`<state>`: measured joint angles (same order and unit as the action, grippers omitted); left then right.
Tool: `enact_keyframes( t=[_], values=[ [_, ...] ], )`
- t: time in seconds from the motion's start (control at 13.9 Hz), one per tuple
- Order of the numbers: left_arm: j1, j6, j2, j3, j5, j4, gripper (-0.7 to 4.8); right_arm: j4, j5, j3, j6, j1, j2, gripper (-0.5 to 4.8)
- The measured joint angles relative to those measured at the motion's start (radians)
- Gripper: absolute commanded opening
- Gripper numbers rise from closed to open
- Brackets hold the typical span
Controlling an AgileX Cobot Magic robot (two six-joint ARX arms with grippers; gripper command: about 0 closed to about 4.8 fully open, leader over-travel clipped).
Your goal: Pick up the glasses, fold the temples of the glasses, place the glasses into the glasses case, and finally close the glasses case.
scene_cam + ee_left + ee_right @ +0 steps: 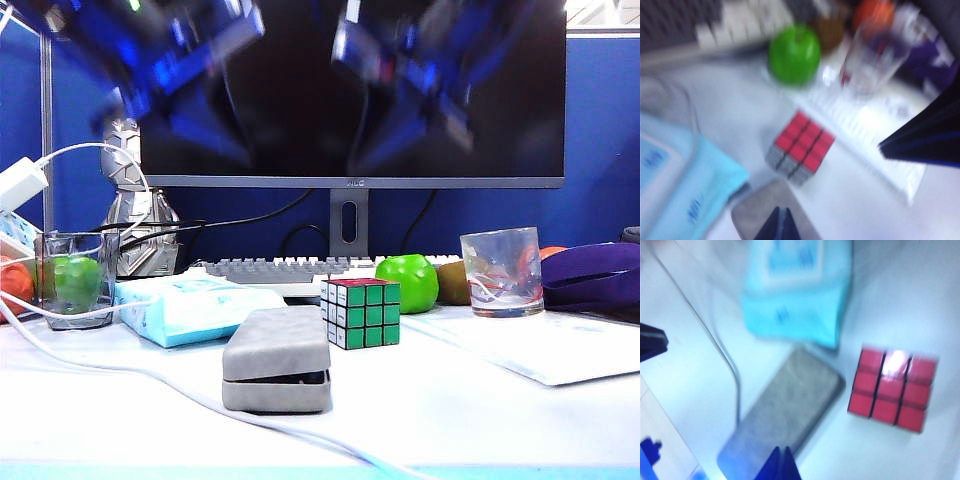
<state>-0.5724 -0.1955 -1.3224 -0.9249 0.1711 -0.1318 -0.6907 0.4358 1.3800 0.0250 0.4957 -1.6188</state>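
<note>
— Anything I can read from up here?

— No. The light blue tissue pack [795,290], just behind the glasses case [782,415], carries dark blue print, but it is smeared past reading in both my wrist views.

— And the monitor [350,90] behind the case?

— A small mark sits mid-bezel below the screen, too tiny to make out.

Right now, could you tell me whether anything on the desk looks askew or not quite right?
The glasses case lid is not fully shut: a dark gap shows along its front edge. Both shut grippers, left and right, hang above it. Otherwise nothing stands out.
</note>
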Motion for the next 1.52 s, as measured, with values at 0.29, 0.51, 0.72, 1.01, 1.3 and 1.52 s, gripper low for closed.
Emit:
enact_keyframes(
  t=[0.29, 0.51, 0.72, 1.01, 1.3, 1.52],
  values=[
    [0.000, 0.000, 0.229, 0.000, -0.013, -0.008, -0.04, 0.085, -0.149, 0.000, -0.001, 0.000, 0.315, -0.06],
    [0.000, 0.041, 0.403, 0.000, -0.015, -0.045, -0.04, 0.115, -0.244, 0.000, -0.009, 0.000, 0.554, -0.06],
    [0.000, 0.134, 0.641, -0.002, -0.015, -0.154, -0.04, 0.105, -0.259, -0.134, -0.073, 0.000, 0.771, -0.06],
    [0.000, 0.161, 0.947, -0.001, -0.042, -0.463, -0.04, 0.335, -0.314, -0.708, -0.078, 0.000, 1.183, -0.06],
    [0.000, 0.165, 0.986, 0.103, -0.051, -0.581, -0.04, 0.374, -0.411, -1.100, -0.057, 0.000, 1.469, -0.05],
    [0.000, 0.161, 0.986, 0.343, -0.023, -0.407, -0.04, 0.360, -0.411, -1.196, -0.038, 0.000, 1.581, -0.05]
  ],
)
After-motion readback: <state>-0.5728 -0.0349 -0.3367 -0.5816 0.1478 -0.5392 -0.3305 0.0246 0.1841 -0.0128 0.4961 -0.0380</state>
